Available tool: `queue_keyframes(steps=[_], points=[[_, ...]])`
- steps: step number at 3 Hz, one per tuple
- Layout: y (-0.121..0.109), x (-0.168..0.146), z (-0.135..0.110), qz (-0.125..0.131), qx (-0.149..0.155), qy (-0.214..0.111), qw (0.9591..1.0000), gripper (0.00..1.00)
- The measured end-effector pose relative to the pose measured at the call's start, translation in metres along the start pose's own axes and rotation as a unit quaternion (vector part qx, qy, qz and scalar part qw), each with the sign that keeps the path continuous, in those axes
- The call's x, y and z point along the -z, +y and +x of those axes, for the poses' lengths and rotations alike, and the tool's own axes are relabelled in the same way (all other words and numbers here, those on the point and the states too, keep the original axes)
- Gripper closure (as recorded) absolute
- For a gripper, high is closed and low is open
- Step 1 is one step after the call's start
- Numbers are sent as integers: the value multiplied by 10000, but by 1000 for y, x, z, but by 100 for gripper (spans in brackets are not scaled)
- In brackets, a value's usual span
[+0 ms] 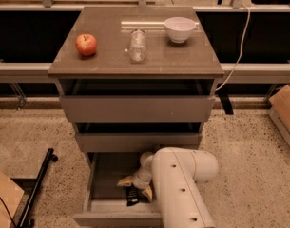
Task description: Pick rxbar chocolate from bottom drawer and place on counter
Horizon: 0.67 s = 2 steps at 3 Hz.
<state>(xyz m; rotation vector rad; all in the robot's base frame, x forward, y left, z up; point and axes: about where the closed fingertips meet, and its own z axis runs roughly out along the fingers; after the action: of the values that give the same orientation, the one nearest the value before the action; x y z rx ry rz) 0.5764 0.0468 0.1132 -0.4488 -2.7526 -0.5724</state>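
Grasping step: the end effector [135,188] sits over the rxbar chocolate [132,197] in the bottom drawer [105,174]; it does not grip it yet. Next, closing on the bar.

claw [135,187] in bottom drawer [104,174], rxbar chocolate [132,198] half-hidden

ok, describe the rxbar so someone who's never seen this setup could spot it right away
Find the grey-brown three-drawer cabinet; its bottom drawer stands open toward the camera. Inside it, right at the gripper on the white arm, lies the rxbar chocolate. It is a small flat black wrapper low in the drawer, unlike the apple, jar and bowl up on the counter.
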Motion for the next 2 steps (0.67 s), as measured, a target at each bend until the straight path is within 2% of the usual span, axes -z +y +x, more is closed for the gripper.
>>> queue_keyframes(steps=[2], points=[[1,3,2,6,-8,16,10000,49]])
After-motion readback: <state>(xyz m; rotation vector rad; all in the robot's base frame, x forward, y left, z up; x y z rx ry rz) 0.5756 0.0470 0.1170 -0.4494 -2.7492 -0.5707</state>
